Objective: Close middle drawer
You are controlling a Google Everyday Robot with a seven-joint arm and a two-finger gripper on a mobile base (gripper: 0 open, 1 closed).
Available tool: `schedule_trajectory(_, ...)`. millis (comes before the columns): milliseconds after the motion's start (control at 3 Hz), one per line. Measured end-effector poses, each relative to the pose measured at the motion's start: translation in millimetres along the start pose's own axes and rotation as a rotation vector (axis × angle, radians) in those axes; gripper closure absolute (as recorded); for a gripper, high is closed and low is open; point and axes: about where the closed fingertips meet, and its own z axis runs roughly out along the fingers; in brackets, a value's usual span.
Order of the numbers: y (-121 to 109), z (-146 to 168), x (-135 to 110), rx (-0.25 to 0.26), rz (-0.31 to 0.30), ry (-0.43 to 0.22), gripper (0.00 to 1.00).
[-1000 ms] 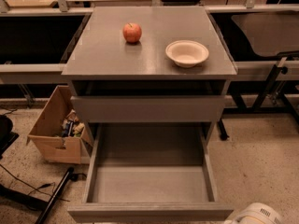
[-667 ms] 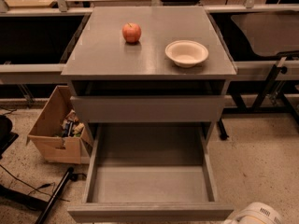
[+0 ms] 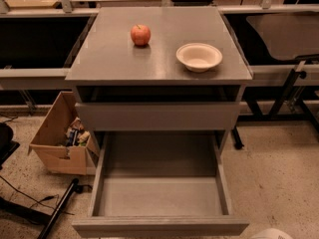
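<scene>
No change over 1 s: middle drawer (image 3: 159, 198), lower centre, stays pulled out; closing not begun. Gripper out of frame, state cannot be told — only white robot part (image 3: 274, 233), lower right.

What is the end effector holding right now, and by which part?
Nothing is seen held. The end effector is out of view. Only a white rounded robot part shows at the bottom edge, beside the front corner of the open drawer.
</scene>
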Motion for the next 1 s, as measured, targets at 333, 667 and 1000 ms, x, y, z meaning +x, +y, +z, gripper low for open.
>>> schedule_trajectory(333,-16,34,-7,0.033,-0.039,-0.053,1.00)
schedule_trajectory(667,-44,59,-22,0.085,-0.103,-0.106,1.00)
schedule_trajectory(1000,-63,70,-35,0.113,-0.143,-0.141,1.00)
